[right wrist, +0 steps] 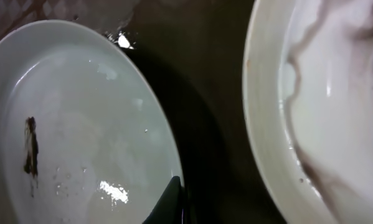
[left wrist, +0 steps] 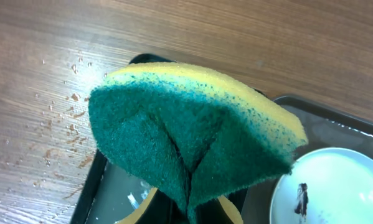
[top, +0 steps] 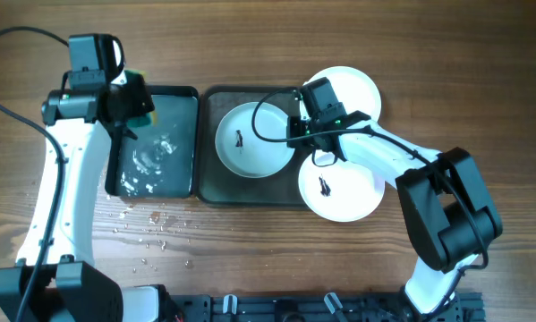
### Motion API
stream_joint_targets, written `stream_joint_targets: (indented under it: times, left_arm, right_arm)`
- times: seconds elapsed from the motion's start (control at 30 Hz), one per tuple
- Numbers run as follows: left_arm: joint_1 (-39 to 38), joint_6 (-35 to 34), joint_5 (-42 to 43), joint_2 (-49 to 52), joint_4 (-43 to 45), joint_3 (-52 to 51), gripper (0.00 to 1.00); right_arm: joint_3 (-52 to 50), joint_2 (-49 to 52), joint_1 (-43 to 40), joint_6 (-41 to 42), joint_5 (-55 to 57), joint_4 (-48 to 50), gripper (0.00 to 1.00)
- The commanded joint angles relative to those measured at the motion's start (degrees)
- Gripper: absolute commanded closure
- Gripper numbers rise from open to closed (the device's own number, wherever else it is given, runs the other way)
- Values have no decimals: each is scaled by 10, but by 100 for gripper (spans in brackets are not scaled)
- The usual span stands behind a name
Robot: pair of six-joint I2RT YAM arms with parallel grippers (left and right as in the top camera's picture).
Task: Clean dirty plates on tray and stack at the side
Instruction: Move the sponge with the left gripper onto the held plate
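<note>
Three white plates show in the overhead view. One plate [top: 241, 156] with a dark smudge lies at the left end of the dark grey tray [top: 209, 183]. A second smudged plate [top: 350, 192] sits at the lower right, and a third plate [top: 355, 85] at the upper right. My right gripper [top: 296, 132] is shut on the right rim of the left plate [right wrist: 80, 124], one dark fingertip [right wrist: 170, 199] lying over its edge. My left gripper [top: 135, 105] hovers over the black tray [top: 174, 107], shut on a folded green-yellow sponge [left wrist: 186, 124]. Its jaws are mostly hidden by the sponge.
The black tray [left wrist: 105, 186] holds a film of water and foam. Water droplets [top: 151, 224] dot the wooden table in front of it. In the right wrist view a plate [right wrist: 323, 93] with brown streaks lies right of the held one, dark tray floor [right wrist: 211, 93] between them.
</note>
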Motion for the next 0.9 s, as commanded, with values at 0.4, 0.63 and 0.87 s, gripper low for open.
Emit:
stream_joint_targets:
  times: [0.4, 0.63, 0.87]
  left_arm:
    - [-96, 16, 66, 51, 35, 13, 96]
    - [-190, -54, 75, 90, 63, 13, 96]
    - [-232, -95, 76, 151, 80, 13, 96]
  right_arm:
    - [-4, 9, 2, 58, -71, -14, 96]
    - [-4, 9, 2, 73, -38, -12, 96]
    - [-4, 9, 2, 83, 10, -5, 96]
